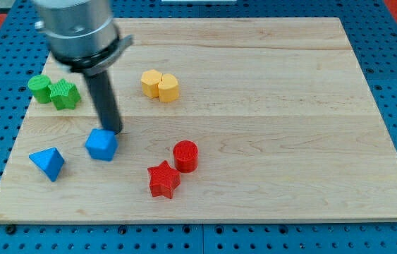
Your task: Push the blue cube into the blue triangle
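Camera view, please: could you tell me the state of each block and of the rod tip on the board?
my tip: down at the blue cube's upper right edge
blue cube: apart from the triangle
blue triangle: left of the cube, untouched
green blocks: two, side by side, touching
yellow blocks: two, touching
red cylinder: upright
red star: flat, beside the cylinder

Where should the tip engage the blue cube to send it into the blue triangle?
No grip here, only a push. Contact the blue cube on its right face and push toward the view's left and slightly down, since the blue triangle lies there. My tip now sits at its upper right edge.
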`<state>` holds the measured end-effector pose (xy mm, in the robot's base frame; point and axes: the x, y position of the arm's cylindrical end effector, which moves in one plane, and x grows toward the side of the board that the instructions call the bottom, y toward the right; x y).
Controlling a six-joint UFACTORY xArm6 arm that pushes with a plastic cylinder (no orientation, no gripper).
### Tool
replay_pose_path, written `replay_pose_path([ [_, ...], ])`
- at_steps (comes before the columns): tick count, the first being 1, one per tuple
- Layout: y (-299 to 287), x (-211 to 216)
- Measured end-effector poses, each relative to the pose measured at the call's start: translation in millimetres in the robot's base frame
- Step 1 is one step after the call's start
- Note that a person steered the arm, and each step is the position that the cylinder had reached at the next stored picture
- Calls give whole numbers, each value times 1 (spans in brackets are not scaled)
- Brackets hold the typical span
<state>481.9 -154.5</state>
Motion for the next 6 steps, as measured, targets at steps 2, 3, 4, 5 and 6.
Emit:
replay_pose_path([
  [2,19,19],
  [3,16,37],
  [4,-29,52],
  [5,-22,42],
  [6,-20,10],
])
